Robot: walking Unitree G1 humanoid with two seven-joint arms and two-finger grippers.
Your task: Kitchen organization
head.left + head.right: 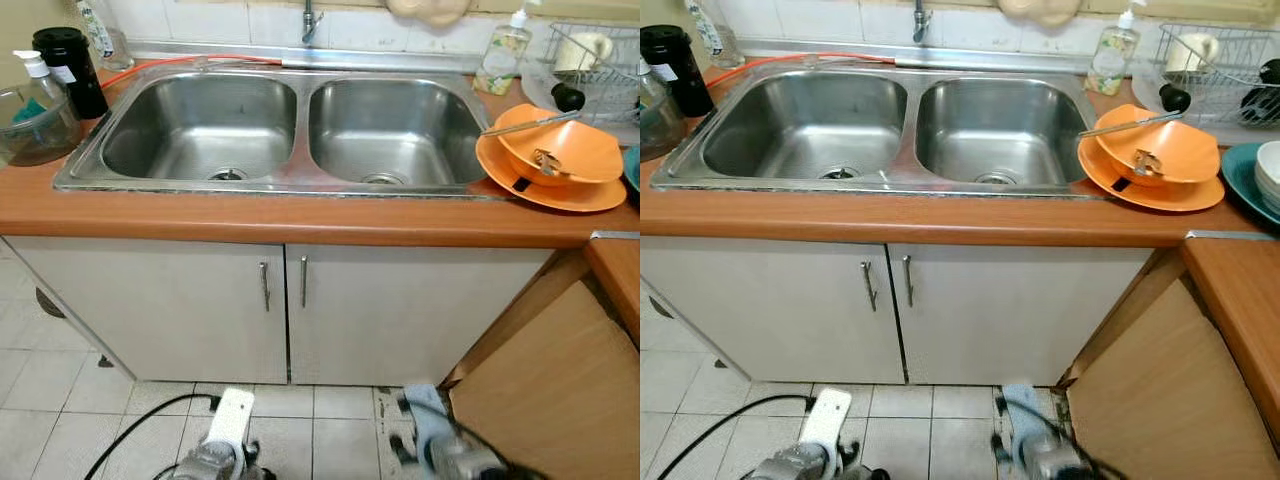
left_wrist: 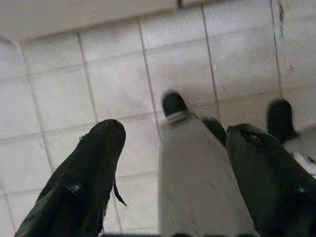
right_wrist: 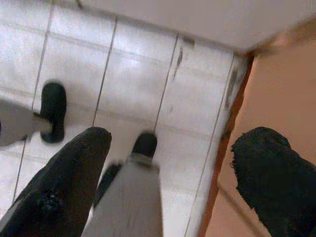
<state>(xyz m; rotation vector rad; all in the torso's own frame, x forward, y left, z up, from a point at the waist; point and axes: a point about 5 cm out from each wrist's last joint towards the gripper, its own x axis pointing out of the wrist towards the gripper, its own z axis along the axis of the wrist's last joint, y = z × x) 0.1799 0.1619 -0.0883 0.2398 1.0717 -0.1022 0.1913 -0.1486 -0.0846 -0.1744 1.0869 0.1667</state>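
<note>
I see double steel sink (image 1: 290,130) set in orange counter (image 1: 300,215), orange bowl (image 1: 560,148) stacked on orange plate (image 1: 545,185) beside right basin. Left gripper (image 2: 170,173), right gripper (image 3: 168,177) hang over floor tiles (image 2: 98,74), fingers spread, empty.

stacked orange bowls (image 1: 555,150) with a utensil (image 1: 530,124) across them sit on the counter (image 1: 300,215) right of the empty double sink (image 1: 290,130).

No wording can be read anywhere. The dish soap bottle (image 1: 503,50) at the worktop's back edge and the black canister (image 1: 70,68) at its left end carry labels too small to make out.
</note>
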